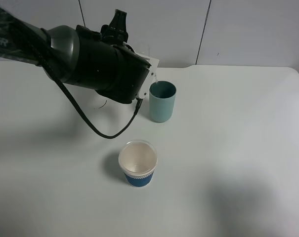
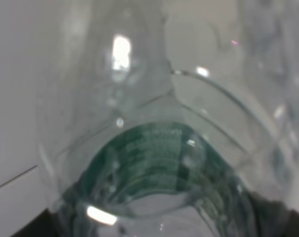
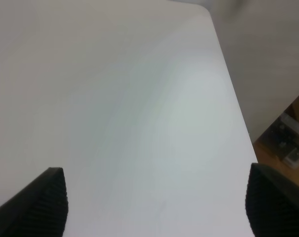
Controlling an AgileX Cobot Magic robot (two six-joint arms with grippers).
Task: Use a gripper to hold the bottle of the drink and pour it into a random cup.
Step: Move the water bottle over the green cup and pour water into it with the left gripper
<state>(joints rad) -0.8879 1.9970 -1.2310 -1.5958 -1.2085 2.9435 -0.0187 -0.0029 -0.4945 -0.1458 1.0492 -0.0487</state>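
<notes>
I read the black left gripper [image 1: 142,70] clamped tight on a small clear plastic bottle [image 2: 149,148] with dark green label, tipped over the matte teal tumbler [image 1: 162,102], right gripper [image 3: 156,207] spread wide, empty.

Overhead down onto table [image 1: 238,148]; left wrist tight on bottle [image 2: 154,148]; right wrist shares table.

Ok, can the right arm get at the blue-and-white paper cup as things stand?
Probably yes. The paper cup stands alone on the table, apart from the teal cup where the left arm is pouring, and its right side looks free. The right gripper is open.
</notes>
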